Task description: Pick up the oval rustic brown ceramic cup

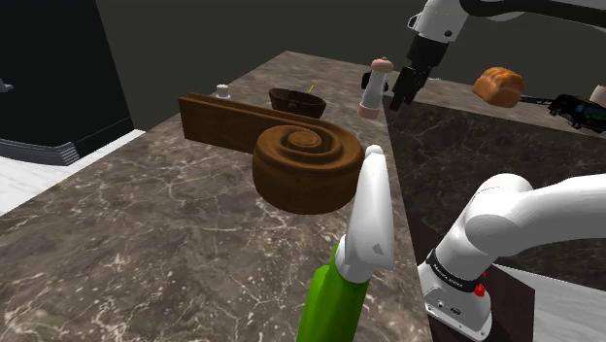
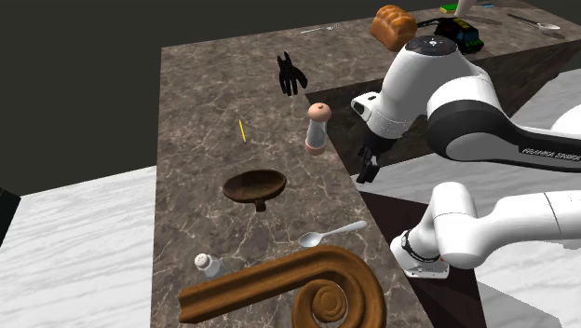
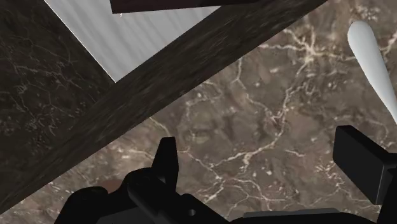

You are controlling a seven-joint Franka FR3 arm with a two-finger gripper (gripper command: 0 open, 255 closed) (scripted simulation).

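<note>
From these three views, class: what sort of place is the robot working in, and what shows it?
Most likely a kitchen: a dark marbled countertop carries a pepper mill, a spoon and a brown cup, and a loaf of bread sits farther along.

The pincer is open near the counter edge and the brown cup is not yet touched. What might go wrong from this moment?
1. The tall grinder stands roughly between the pincer and the brown cup; a straight path across may knock it over.
2. The cup looks wide and shallow, so the pincer may slip off its rim when closing.
</note>
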